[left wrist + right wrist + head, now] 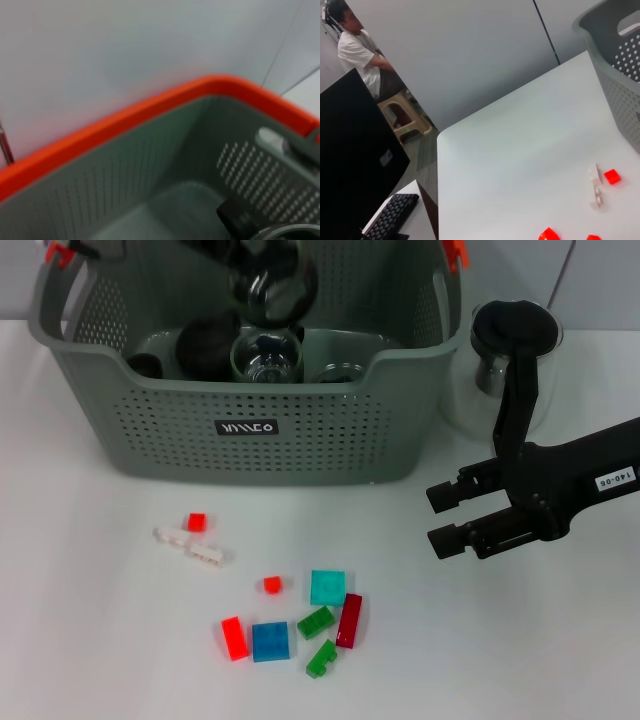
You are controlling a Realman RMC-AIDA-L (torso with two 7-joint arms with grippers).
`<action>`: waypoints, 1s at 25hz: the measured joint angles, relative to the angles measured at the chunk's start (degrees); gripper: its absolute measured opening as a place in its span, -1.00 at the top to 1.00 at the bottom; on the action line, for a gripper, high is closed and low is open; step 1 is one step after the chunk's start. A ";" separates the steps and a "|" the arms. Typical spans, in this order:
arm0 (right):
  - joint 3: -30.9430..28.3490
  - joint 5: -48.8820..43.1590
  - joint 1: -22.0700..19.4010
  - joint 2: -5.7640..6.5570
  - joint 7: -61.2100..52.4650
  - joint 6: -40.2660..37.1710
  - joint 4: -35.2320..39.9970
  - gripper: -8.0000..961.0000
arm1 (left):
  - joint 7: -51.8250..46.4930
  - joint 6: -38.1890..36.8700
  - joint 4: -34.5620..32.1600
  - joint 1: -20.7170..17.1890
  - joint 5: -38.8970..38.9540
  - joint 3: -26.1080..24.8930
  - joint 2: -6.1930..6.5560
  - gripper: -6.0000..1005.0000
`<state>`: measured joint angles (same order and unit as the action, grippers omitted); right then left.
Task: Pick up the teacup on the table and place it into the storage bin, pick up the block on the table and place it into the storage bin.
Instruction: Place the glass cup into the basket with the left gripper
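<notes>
The grey perforated storage bin (250,430) stands at the back of the white table. My left gripper (270,288) hangs over its middle. Directly beneath it a clear glass teacup (268,360) sits among dark round items, and I cannot tell whether the gripper holds it. Several small blocks lie in front of the bin, among them a teal block (327,587), a blue block (270,641) and a red block (233,638). My right gripper (447,518) hovers open and empty to the right of the blocks. The left wrist view shows the bin's orange rim (150,107) and its inside wall.
A glass pot with a black lid (512,350) stands right of the bin, behind my right arm. White blocks (188,545) and a small red block (196,522) lie closer to the bin. The table's far edge (440,150), a keyboard (390,217) and a seated person (357,47) show in the right wrist view.
</notes>
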<state>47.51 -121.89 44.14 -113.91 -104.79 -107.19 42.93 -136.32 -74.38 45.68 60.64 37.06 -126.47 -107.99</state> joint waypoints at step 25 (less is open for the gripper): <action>0.46 -0.11 -0.30 -0.18 1.18 0.32 -0.40 -0.58 | -0.03 7.26 -1.51 0.43 -4.81 4.58 -6.37 0.90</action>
<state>47.96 -122.00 43.85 -114.08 -103.61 -106.87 42.53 -136.35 -67.12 44.17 61.07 32.25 -121.89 -114.37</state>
